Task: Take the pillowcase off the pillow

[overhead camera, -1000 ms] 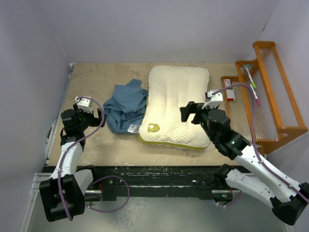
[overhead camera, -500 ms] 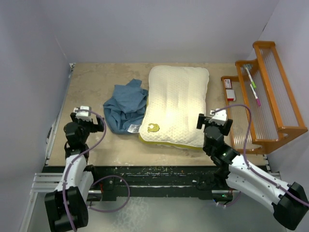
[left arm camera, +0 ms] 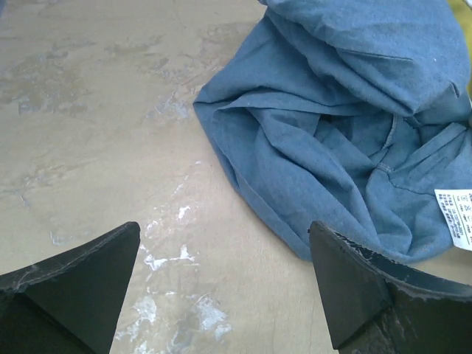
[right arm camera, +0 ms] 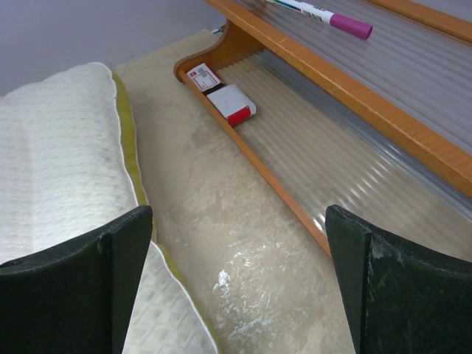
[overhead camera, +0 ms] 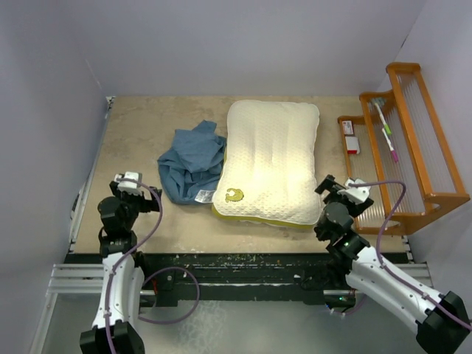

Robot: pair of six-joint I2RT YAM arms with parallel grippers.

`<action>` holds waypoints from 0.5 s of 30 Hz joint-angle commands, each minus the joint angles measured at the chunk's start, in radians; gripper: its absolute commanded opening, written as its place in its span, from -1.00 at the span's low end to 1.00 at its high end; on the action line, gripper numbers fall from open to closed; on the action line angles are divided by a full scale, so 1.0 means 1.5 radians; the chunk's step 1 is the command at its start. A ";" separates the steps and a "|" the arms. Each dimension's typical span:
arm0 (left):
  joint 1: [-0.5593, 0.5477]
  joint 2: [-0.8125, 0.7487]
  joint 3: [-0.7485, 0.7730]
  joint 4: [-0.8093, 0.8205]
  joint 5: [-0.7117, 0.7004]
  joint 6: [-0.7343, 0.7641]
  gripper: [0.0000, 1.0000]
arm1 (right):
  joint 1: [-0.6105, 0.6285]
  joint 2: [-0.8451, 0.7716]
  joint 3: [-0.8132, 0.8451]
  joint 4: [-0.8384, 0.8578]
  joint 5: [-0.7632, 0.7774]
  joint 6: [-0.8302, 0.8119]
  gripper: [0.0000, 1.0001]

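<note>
The left gripper point(left arm camera: 223, 230) stands wide open with nothing between its jaws; only bare table point(left arm camera: 96, 110) shows in the gap. The pillowcase point(left arm camera: 346, 140) lies crumpled in a wrinkled heap ahead of the jaws and off toward the right one. It is clear of both fingers and rests flat on the table. Its white tag point(left arm camera: 456, 214) sits at the heap's near right edge, just beyond the right jaw's tip.

The right gripper point(right arm camera: 240, 214) is also spread as wide as it goes and holds nothing; the tabletop shows between its jaws. The pillow point(right arm camera: 51, 140) lies ahead of its left jaw, with the near corner running down behind that jaw's tip. Its yellow band point(right arm camera: 127, 140) faces the gap. Ahead of the right jaw stands an orange wooden rack point(right arm camera: 295, 66). A small red and white box point(right arm camera: 225, 96) sits on the rack's lowest shelf, straight ahead beyond the gap. A pen point(right arm camera: 324, 15) with a pink cap lies on a higher shelf.

From above, the pillow is bare and lies between the two grippers, nearer the right one. A yellow emblem point(overhead camera: 234, 195) marks its near left corner. The pillowcase is wholly off it, bunched against the pillow's left side, between that side and the left gripper. Neither gripper touches pillow or pillowcase; both sit by the near table edge
</note>
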 commanded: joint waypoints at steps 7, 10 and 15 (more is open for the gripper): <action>0.002 -0.051 -0.081 0.096 0.034 0.006 0.98 | -0.007 -0.039 0.010 -0.108 -0.004 0.000 0.99; 0.002 -0.064 -0.084 0.091 0.035 0.005 0.98 | -0.010 0.033 0.009 -0.099 -0.017 0.029 0.99; 0.002 -0.063 -0.083 0.092 0.037 0.006 0.98 | -0.023 0.168 -0.009 0.062 -0.072 -0.049 0.99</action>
